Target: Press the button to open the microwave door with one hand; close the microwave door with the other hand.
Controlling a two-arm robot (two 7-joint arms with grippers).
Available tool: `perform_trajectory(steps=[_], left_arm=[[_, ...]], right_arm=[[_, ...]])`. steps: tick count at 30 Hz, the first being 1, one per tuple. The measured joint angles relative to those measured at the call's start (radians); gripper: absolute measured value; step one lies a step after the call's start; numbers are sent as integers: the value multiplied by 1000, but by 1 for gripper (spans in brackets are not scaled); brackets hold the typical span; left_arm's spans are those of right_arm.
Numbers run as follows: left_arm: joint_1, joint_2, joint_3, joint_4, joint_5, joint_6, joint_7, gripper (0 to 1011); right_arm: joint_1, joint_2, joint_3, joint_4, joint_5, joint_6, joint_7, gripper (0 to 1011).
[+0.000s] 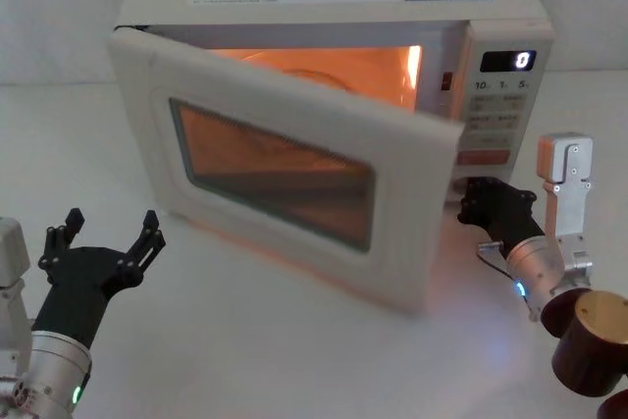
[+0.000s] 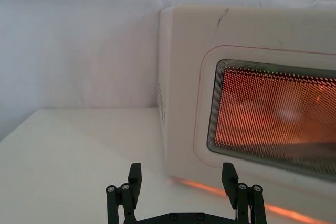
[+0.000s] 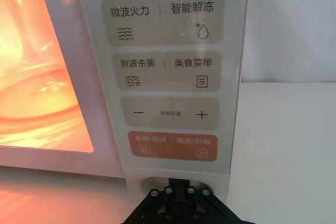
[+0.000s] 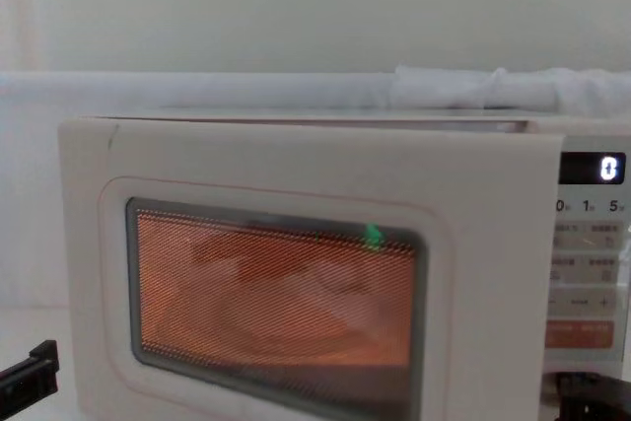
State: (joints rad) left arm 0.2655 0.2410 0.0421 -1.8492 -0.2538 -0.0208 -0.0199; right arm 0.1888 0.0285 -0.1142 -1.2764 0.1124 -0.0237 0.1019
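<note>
The half-open microwave door (image 1: 294, 159) juts across the frame's centre, blocking the lit cavity (image 1: 339, 61), while bare table (image 1: 235, 340) lies free at lower centre and lower left.

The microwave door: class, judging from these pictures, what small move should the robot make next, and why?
Probably the left gripper should move forward toward the microwave door. The door hangs ajar with the cavity lit, so the opening looks unfinished. The right gripper sits low at the button. The left gripper, fingers open, waits in front of the door, apart from it.
</note>
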Motion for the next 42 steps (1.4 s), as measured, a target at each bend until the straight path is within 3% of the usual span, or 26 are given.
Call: perform_trajectory(steps=[17, 42], left_arm=[[0, 0, 0, 0, 0, 0, 0, 1001], [0, 0, 0, 0, 0, 0, 0, 1001]], right_arm=[[-23, 4, 5, -26, 5, 20, -1, 0], [-120, 32, 7, -160, 9, 60, 7, 0]])
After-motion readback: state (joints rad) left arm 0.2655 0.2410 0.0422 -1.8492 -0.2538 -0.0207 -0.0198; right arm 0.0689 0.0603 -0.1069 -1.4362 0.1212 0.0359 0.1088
